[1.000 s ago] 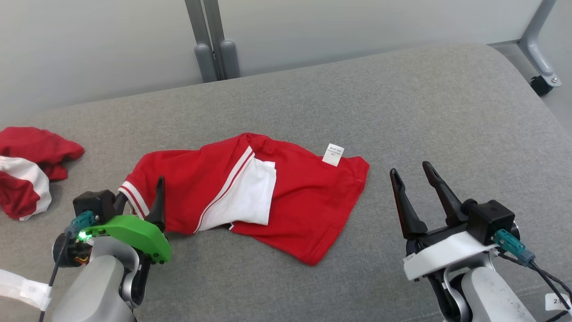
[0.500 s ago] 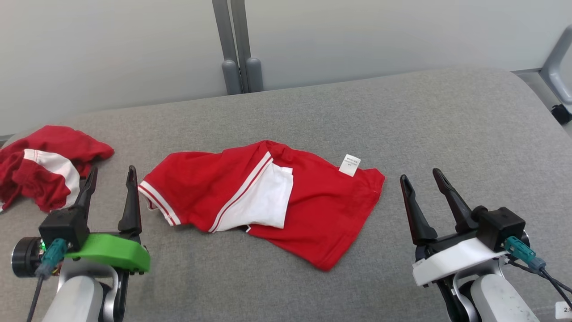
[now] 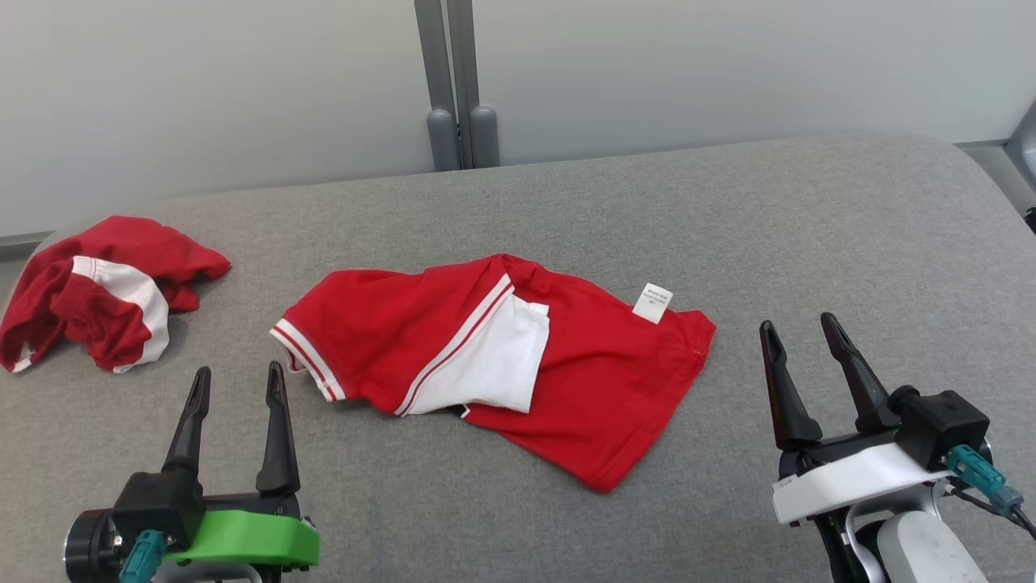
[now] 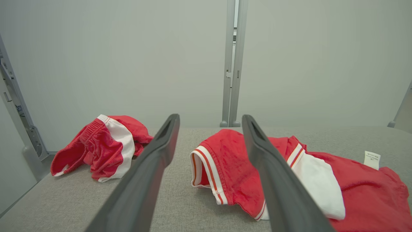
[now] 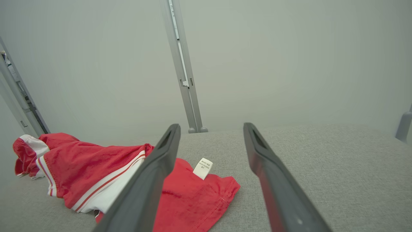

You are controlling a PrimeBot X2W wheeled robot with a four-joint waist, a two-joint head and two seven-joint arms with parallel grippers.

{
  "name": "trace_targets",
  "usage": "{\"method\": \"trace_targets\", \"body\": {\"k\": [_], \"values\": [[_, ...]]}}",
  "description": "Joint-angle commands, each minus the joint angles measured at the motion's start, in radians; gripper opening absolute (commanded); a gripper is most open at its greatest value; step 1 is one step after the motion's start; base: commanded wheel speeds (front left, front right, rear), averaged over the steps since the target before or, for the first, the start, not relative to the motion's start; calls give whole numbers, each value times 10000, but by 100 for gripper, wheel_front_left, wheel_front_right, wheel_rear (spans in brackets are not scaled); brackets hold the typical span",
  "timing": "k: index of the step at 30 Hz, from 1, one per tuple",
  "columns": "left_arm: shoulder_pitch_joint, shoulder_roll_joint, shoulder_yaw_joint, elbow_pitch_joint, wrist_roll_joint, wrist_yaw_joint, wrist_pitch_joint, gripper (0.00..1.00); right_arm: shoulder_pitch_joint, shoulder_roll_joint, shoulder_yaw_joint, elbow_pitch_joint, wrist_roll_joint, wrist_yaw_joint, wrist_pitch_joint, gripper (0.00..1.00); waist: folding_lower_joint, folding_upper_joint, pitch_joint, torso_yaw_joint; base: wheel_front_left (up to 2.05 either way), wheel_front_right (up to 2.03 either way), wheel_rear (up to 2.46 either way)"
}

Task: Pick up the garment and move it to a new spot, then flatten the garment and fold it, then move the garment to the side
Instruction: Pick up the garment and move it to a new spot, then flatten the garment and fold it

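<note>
The left gripper (image 3: 239,369) is at the near left, its two dark fingers spread apart with nothing between them, over bare grey fabric just near of the garment's striped hem (image 3: 307,360). The right gripper (image 3: 796,322) is at the near right, its fingers likewise apart and empty, just right of the garment's right edge and not touching it. Between the two lies the garment (image 3: 380,324), red and spread roughly flat on the grey cushioned surface (image 3: 728,202). A white panel (image 3: 494,364) edged with white stripes is turned up across its middle, and a small white label (image 3: 652,302) shows near its far right corner. Farther left, well apart from it, a second red and white garment (image 3: 105,291) lies crumpled near the surface's left edge. Beyond the far edge two grey upright posts (image 3: 457,81) stand against a pale wall (image 3: 728,65).
</note>
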Motion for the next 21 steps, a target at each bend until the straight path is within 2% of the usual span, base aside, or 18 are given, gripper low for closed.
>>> {"method": "trace_targets", "body": {"k": [1, 6, 21], "values": [[224, -85, 120, -9, 164, -92, -5, 100, 137, -1, -28, -59, -65, 4, -29, 100, 0, -1, -5, -16, 0, 0, 0], [358, -393, 293, -182, 549, -233, -5, 100, 81, -9, -7, -90, -128, 3, -29, 100, 0, -1, 12, -69, 0, 0, 0], [389, -795, 640, -212, 1020, -701, -5, 100, 102, -51, 76, 264, 196, 4, -30, 100, 0, -1, 126, -14, 0, 0, 0]]}}
